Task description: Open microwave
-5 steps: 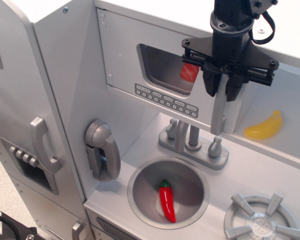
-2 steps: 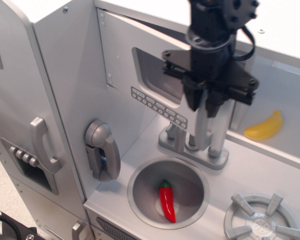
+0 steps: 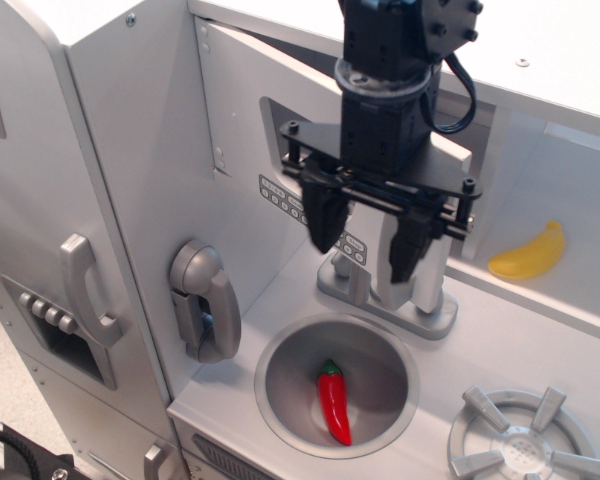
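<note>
I see the microwave door swung partway out at upper centre. My gripper hangs wide open, holding nothing — the handle sits beside its right finger. The door may drift shut — nothing holds it.

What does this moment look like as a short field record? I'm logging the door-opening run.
microwave door: swung partly out from the cabinet, hinged at its left edge
door handle: silver vertical bar, by the right finger
gripper: fingers spread, pointing down in front of the door; grip on handle cannot be told
sink: holds a red chili pepper
banana: yellow, on the shelf to the right
faucet: partly hidden behind the gripper
</note>
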